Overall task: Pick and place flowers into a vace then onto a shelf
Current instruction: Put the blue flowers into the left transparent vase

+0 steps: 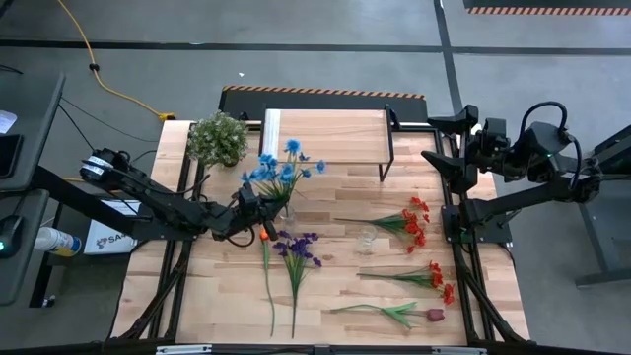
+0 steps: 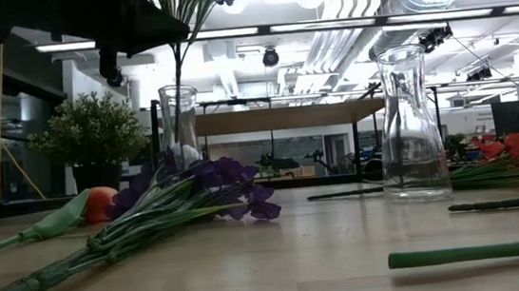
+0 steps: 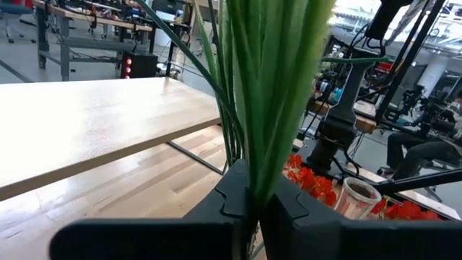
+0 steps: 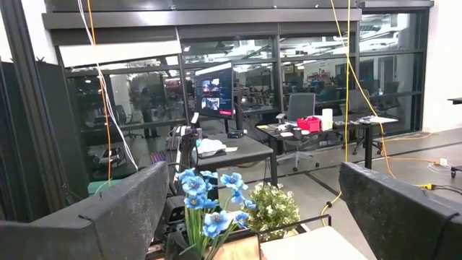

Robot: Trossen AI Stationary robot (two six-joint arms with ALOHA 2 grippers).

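Observation:
My left gripper (image 1: 258, 210) is near the table's middle, shut on the blue flowers (image 1: 281, 168). Their blooms stand above it, and a stem (image 2: 177, 77) runs down into a narrow glass vase (image 2: 179, 125). A second clear vase (image 1: 367, 237) stands empty to the right. Purple flowers (image 1: 296, 248) and an orange-bloomed stem (image 1: 266, 235) lie flat on the table near the front. Red flowers (image 1: 414, 222) lie to the right. The shelf (image 1: 325, 135) stands at the far edge. My right gripper (image 4: 253, 217) is open, raised at the table's far right. My left gripper pinches the bunch of green stems (image 3: 253, 166) of the blue flowers between its two fingers (image 3: 296, 209), well below the blooms. The fingers come in about level from the table's left, across the stems. The bunch stands roughly upright, with its lower end in the narrow vase.
A bushy pale-green plant (image 1: 217, 138) stands at the far left beside the shelf. More red flowers (image 1: 434, 279) and a dark red tulip (image 1: 434, 316) lie at the near right. Bare tabletop (image 1: 197, 286) shows at the near left.

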